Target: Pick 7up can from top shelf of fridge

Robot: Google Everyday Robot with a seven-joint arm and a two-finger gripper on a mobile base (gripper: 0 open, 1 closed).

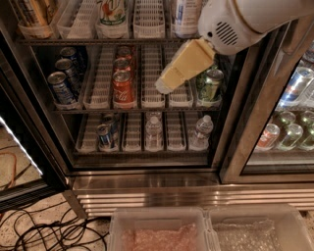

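Tool [165, 85], a cream wedge at the end of the white arm housing [245, 19], hangs tilted down and to the left in front of the fridge's [147, 182] middle rack. Its tip is over the white lane trays, between the red cola can [122, 88] and the green-gold can [211, 86]. Whether it is spread or pressed together, I cannot tell; it holds nothing.

The 7up can [112, 12] stands upright on the top shelf [73, 42], in a white slotted tray left of centre. It is cut off by the upper edge of the view and sits above and to the left of the tool, well apart from it. A white-and-blue container [183, 14] stands further right on the same shelf.

Blue cans [61, 88] line the left of the middle rack. Water bottles [153, 130] and a small blue can [104, 136] sit on the lower rack. Black cables [49, 230] lie on the floor at lower left, and two clear plastic bins [158, 215] sit along the bottom edge.
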